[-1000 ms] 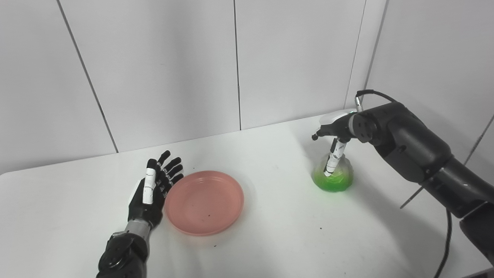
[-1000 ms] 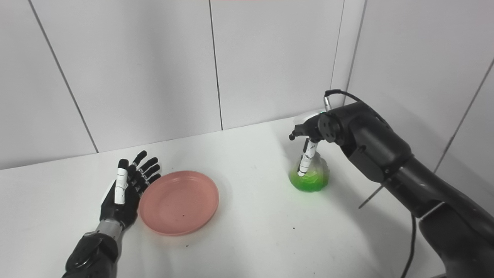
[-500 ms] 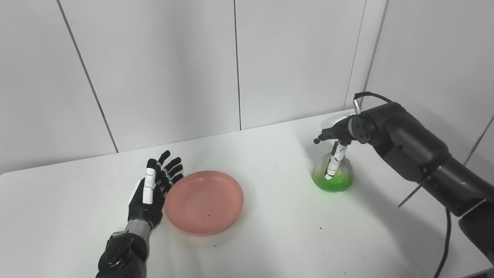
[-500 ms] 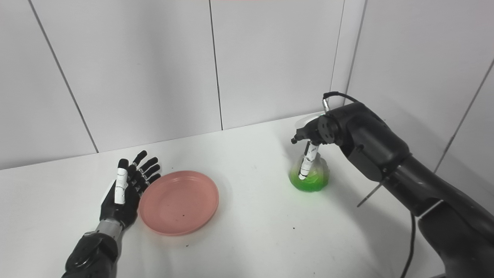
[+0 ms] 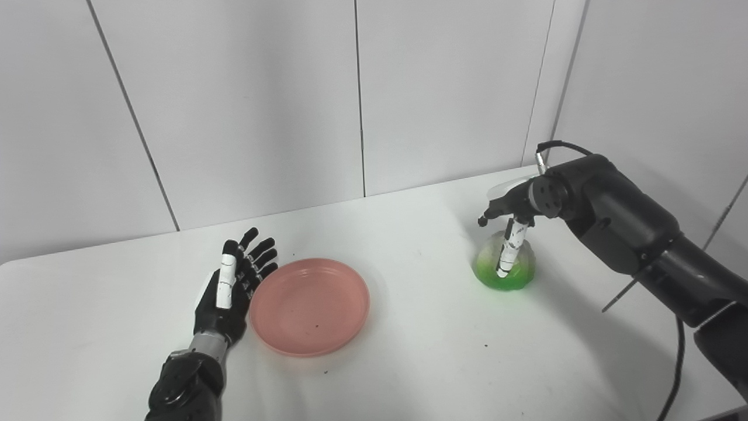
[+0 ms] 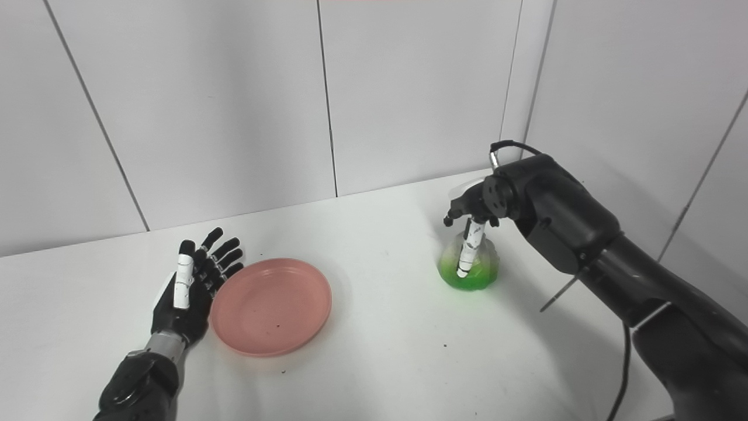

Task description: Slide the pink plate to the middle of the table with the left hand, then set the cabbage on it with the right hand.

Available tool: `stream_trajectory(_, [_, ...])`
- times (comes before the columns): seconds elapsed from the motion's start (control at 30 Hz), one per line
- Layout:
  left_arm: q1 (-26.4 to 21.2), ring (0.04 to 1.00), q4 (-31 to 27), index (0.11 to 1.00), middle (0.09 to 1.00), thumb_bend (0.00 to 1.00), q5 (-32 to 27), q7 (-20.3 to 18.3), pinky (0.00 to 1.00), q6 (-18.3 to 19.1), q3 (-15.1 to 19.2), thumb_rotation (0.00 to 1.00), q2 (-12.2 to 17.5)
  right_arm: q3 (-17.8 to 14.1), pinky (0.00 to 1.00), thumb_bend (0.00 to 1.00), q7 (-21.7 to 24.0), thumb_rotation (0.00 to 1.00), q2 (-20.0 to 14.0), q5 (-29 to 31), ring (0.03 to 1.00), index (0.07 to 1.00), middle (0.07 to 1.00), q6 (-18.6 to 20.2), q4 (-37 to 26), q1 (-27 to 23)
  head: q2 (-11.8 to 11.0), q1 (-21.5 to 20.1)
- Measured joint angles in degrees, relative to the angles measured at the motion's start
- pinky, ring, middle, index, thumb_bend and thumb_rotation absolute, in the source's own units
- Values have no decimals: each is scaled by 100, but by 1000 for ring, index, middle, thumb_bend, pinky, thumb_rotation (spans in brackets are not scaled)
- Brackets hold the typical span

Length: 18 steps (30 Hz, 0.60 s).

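Two risks: cabbage at desk's right, under right hand with grip unclear, may roll off toward the edge; pink plate beside open left hand sits left of centre.

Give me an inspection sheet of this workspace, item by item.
Surface: white table, a few small dark specks on it.
Job's things: pink plate lying flat and empty, left of centre; green cabbage on the table at the right.
Clutter: nothing seen.
Hands: left hand open, fingers spread, beside the plate's left rim; right hand over the cabbage, one finger reaching down its front, grip cannot be judged.
Cables: black cable hanging along the right forearm, a short loop above the wrist.
Surroundings: plain white wall panels behind and to the right.
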Motion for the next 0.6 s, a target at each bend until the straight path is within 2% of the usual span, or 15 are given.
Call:
stream_trajectory(0.2, [0, 884, 0, 923, 868, 929, -1, -3, 867, -2, -2, 910, 1, -4, 725, 1000, -55, 394, 25, 177, 994, 924, 1000, -10, 124, 145, 0, 0])
stream_trajectory(0.4, [2, 881, -4, 922, 868, 935, 9, -3, 863, -2, -14, 913, 3, -73, 696, 1000, -533, 368, 74, 307, 960, 920, 1000, -18, 208, 376, 35, 26])
stream_trajectory(0.6, [12, 882, -19, 916, 868, 937, 8, -3, 855, 1, -11, 904, 6, -144, 768, 1000, -1247, 378, 74, 373, 961, 901, 1000, -307, 230, 626, 44, 26])
